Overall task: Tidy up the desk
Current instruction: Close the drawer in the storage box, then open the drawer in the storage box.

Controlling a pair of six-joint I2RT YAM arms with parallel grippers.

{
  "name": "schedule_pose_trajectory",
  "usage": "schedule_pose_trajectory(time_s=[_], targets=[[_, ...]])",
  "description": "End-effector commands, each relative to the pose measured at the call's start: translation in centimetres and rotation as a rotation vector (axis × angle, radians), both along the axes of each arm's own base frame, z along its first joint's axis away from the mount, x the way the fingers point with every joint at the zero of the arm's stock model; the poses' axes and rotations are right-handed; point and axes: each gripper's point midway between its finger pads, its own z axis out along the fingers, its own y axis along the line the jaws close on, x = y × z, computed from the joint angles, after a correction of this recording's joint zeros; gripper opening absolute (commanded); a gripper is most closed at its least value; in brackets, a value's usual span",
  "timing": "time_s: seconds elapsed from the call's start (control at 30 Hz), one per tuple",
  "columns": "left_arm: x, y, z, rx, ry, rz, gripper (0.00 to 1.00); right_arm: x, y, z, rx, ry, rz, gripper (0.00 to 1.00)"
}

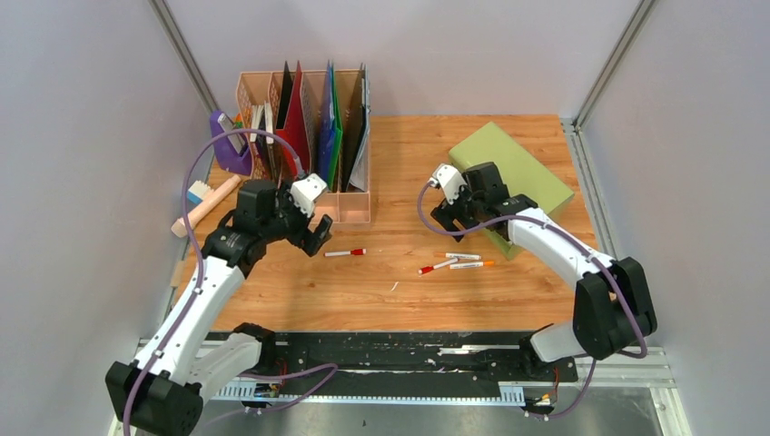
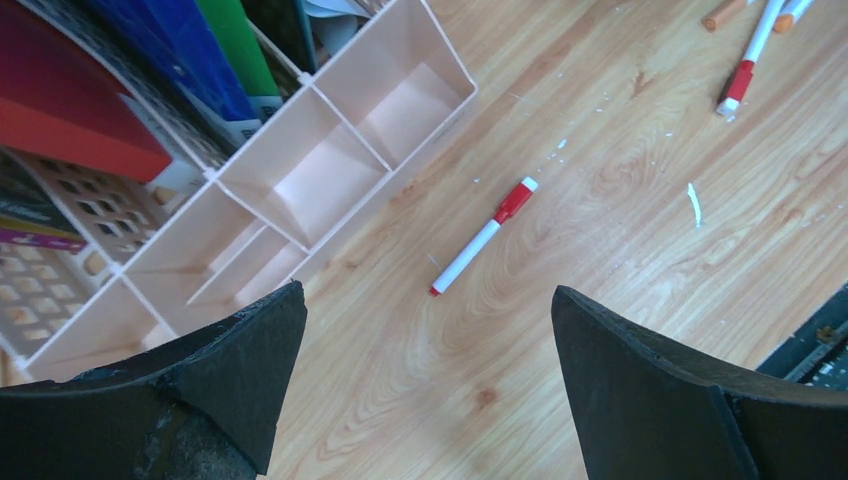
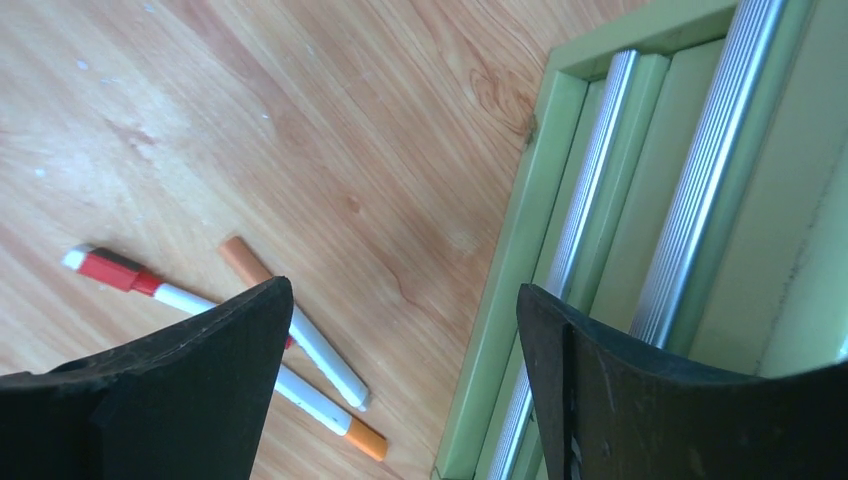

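With the left pincer (image 1: 309, 238) and right pincer (image 1: 457, 221) both spread empty over the wood surface (image 1: 409, 295) filling mid-frame, the left should descend squarely, jaws straddling the red-capped marker (image 1: 345, 252) at centre.

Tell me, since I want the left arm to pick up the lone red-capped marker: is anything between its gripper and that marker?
Nothing visible. The left gripper is open and faces the red-capped marker across bare desk. The pink organizer sits to one side, apart from the marker.
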Motion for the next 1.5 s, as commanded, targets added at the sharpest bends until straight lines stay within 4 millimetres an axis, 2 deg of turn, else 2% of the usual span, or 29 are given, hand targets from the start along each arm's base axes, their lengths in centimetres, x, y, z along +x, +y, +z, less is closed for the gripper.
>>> schedule_pose_trajectory(time_s=[0.0, 0.1, 0.2, 0.3, 0.33, 0.37, 0.4, 0.43, 0.47, 0.57, 0.6, 0.63, 0.67, 0.7, 0.73, 0.77, 0.8, 0.83, 0.87, 0.93, 0.97, 1.03, 1.07, 1.27, 1.33, 1.37, 1.4, 1.43, 1.47], targets=[[1.1, -2.0, 1.3, -0.097, 0.037, -0.038, 1.00, -0.8, 2.8, 6.6, 0.194, -0.079, 0.089, 0.84], [1.6, -3.9, 2.4, -0.174, 0.088, -0.088, 1.00, -2.4, 4.2, 10.3, 0.295, -0.113, 0.171, 0.84], [2.2, -6.2, 2.5, -0.215, 0.153, -0.141, 1.00, -3.1, 3.8, 14.1, 0.315, -0.212, 0.191, 0.84], [2.7, -8.4, 3.0, -0.200, 0.144, -0.185, 1.00, -2.0, 1.6, 16.8, 0.267, -0.323, 0.107, 0.85], [2.2, -9.8, 3.4, -0.201, 0.140, -0.219, 1.00, -1.4, 0.4, 17.8, 0.259, -0.351, 0.062, 0.85], [2.0, -11.1, 3.0, -0.197, 0.156, -0.246, 1.00, -0.9, -0.5, 18.5, 0.260, -0.367, 0.025, 0.85], [1.9, -12.0, 3.4, -0.217, 0.169, -0.249, 1.00, -0.4, -1.6, 19.1, 0.270, -0.377, -0.014, 0.85], [1.7, -13.3, 2.7, -0.216, 0.199, -0.271, 1.00, 0.1, -2.6, 19.5, 0.283, -0.381, -0.054, 0.85], [1.6, -14.1, 3.1, -0.232, 0.211, -0.275, 1.00, 0.5, -3.4, 19.9, 0.298, -0.383, -0.086, 0.85], [1.1, -17.4, 2.0, -0.218, 0.257, -0.325, 1.00, 1.8, -5.8, 20.2, 0.335, -0.376, -0.180, 0.84], [1.2, -18.1, 2.5, -0.237, 0.268, -0.318, 1.00, 2.3, -6.5, 20.3, 0.348, -0.376, -0.209, 0.84], [1.3, -19.1, 1.8, -0.238, 0.294, -0.325, 1.00, 2.8, -7.2, 20.3, 0.359, -0.378, -0.237, 0.84], [1.5, -19.9, 2.3, -0.268, 0.315, -0.314, 1.00, 3.3, -8.0, 20.4, 0.372, -0.382, -0.271, 0.84], [1.8, -20.9, 1.6, -0.283, 0.342, -0.322, 1.00, 3.8, -8.7, 20.4, 0.381, -0.387, -0.300, 0.84], [2.2, -21.8, 2.3, -0.326, 0.357, -0.317, 1.00, 4.3, -9.4, 20.5, 0.388, -0.392, -0.327, 0.84], [2.6, -22.5, 1.1, -0.331, 0.393, -0.310, 1.00, 4.8, -10.1, 20.3, 0.393, -0.390, -0.353, 0.84], [3.0, -23.5, 1.8, -0.373, 0.401, -0.308, 1.00, 5.2, -10.7, 20.2, 0.395, -0.392, -0.374, 0.84], [3.4, -24.3, 0.6, -0.377, 0.430, -0.302, 1.00, 5.6, -11.2, 20.1, 0.396, -0.394, -0.398, 0.84], [3.9, -25.2, 1.0, -0.408, 0.431, -0.298, 1.00, 6.1, -11.4, 20.0, 0.397, -0.399, -0.410, 0.84], [4.9, -27.1, -1.3, -0.422, 0.506, -0.270, 1.00, 6.8, -11.8, 19.9, 0.397, -0.405, -0.435, 0.83], [5.1, -27.7, -1.7, -0.446, 0.551, -0.246, 1.00, 7.2, -13.1, 19.7, 0.392, -0.413, -0.473, 0.82], [6.0, -29.5, -2.0, -0.511, 0.620, -0.220, 1.00, 7.9, -14.0, 19.5, 0.387, -0.422, -0.502, 0.82], [6.4, -30.4, -2.8, -0.536, 0.637, -0.223, 0.99, 8.2, -14.3, 19.4, 0.385, -0.425, -0.514, 0.81], [8.4, -33.2, -4.2, -0.688, 0.686, -0.189, 0.96, 9.2, -16.4, 17.8, 0.394, -0.431, -0.549, 0.80], [8.8, -33.8, -5.4, -0.713, 0.704, -0.174, 0.96, 9.2, -16.5, 17.0, 0.399, -0.420, -0.548, 0.79], [9.0, -34.2, -5.3, -0.738, 0.712, -0.171, 0.96, 9.3, -16.5, 16.6, 0.400, -0.419, -0.546, 0.79], [9.1, -34.4, -6.4, -0.743, 0.742, -0.152, 0.96, 9.3, -16.3, 16.3, 0.403, -0.418, -0.538, 0.79], [9.3, -34.7, -6.3, -0.765, 0.743, -0.152, 0.96, 9.2, -16.2, 16.0, 0.408, -0.416, -0.529, 0.79], [9.4, -35.0, -7.3, -0.766, 0.762, -0.148, 0.96, 9.2, -16.0, 15.6, 0.413, -0.412, -0.522, 0.78]])
